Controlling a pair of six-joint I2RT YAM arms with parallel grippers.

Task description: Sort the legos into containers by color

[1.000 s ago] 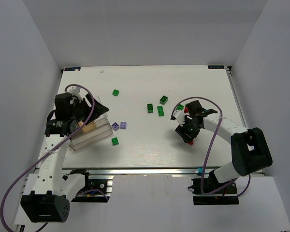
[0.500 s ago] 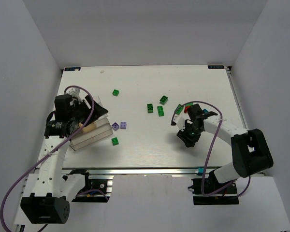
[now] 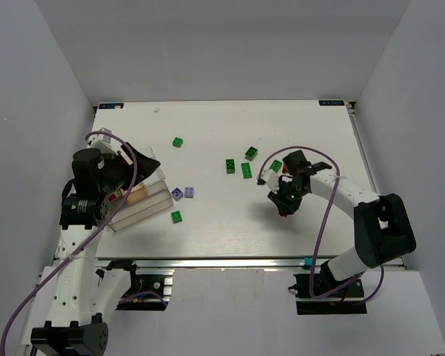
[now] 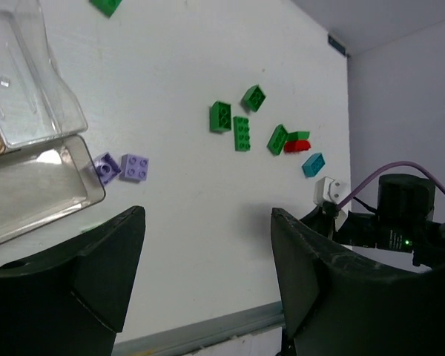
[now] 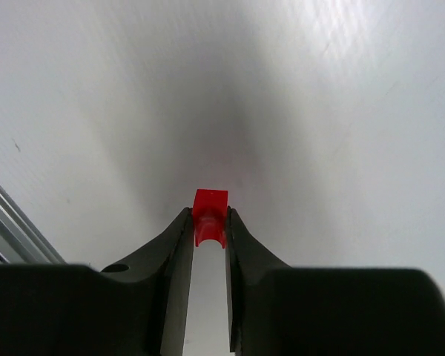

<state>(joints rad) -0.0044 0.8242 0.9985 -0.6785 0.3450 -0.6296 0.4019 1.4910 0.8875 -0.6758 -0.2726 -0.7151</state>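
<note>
While my right gripper (image 5: pixel 209 225) pinches one red brick (image 5: pixel 210 203) between its fingertips, just above the table (image 3: pixel 222 237) and right of its middle, my left gripper (image 4: pixel 208 274) hangs with its fingers spread wide and nothing between them. It sits over the clear boxes (image 3: pixel 144 205) near the left edge, one of which has a tan block (image 3: pixel 137 196) inside. From above I count six greens (image 3: pixel 246 170): one toward the far edge, four in a loose cluster right of centre, and one alone close to the boxes' near corner. Two purples (image 3: pixel 188 192) lie side by side just beside the boxes. Through the left wrist camera I also see a second red (image 4: pixel 297 146) touching a green in that cluster, and one teal (image 4: pixel 312 164) near it, toward the right edge.
</note>
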